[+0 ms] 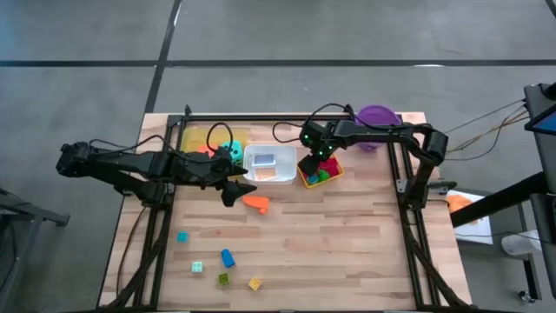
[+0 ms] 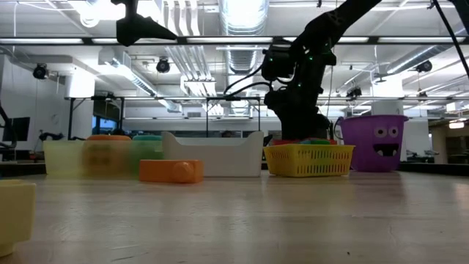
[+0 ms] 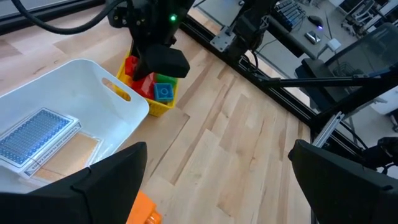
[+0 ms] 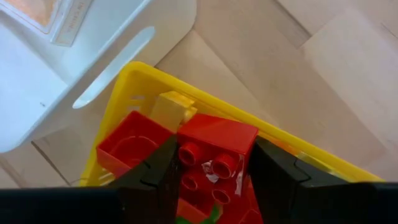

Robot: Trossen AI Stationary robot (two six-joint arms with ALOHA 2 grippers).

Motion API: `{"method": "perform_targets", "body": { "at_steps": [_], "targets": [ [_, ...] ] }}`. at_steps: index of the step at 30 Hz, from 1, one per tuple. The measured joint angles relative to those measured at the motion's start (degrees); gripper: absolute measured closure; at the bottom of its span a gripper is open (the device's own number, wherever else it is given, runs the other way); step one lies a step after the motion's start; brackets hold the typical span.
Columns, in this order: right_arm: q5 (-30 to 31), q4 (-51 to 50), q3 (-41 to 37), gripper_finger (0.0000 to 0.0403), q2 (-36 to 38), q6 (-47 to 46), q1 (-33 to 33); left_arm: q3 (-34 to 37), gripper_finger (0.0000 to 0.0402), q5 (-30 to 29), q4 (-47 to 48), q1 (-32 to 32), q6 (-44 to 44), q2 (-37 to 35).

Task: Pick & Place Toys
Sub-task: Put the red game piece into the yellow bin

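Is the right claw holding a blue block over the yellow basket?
No, the right claw grips a red block between its fingers, above the yellow basket.

My right hand (image 1: 318,162) covers part of the yellow tray (image 1: 333,177) at upper centre of the high view, so the blocks beneath it cannot be counted there. In the low view the tray wall hides its contents except for their red and green tops. My left arm screens the lower edge of the clear bin (image 1: 198,139) and part of the teal die (image 1: 233,151) at upper left. The small blocks (image 1: 226,257) at lower left of the high view are too small to tell their shape. A pale object (image 2: 15,213) at lower left of the low view is blurred and cut off by the frame edge. The white tray (image 3: 74,93) is cut off at the left edge of my left wrist view.
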State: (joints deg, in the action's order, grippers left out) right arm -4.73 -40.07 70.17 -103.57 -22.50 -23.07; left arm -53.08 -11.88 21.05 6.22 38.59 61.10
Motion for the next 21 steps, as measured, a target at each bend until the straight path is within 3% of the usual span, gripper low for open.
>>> {"method": "perform_targets", "body": {
  "at_steps": [8, 15, 21],
  "targets": [
    [-0.05, -0.07, -0.09, 0.0253, 0.55, 0.39, -0.2, 0.0, 0.0011, 0.6, 0.03, 0.0, 0.01, 0.0],
    [-1.2, -0.23, -0.13, 0.0197, 0.59, 0.58, -0.24, 0.0, 0.0011, 1.03, 0.05, 0.0, 0.02, 0.0],
    [-1.92, -0.13, -0.13, 0.0183, 0.96, 1.53, -0.24, 0.0, 0.0011, 1.39, 0.06, 0.0, 0.01, 0.0]
  ]
}}
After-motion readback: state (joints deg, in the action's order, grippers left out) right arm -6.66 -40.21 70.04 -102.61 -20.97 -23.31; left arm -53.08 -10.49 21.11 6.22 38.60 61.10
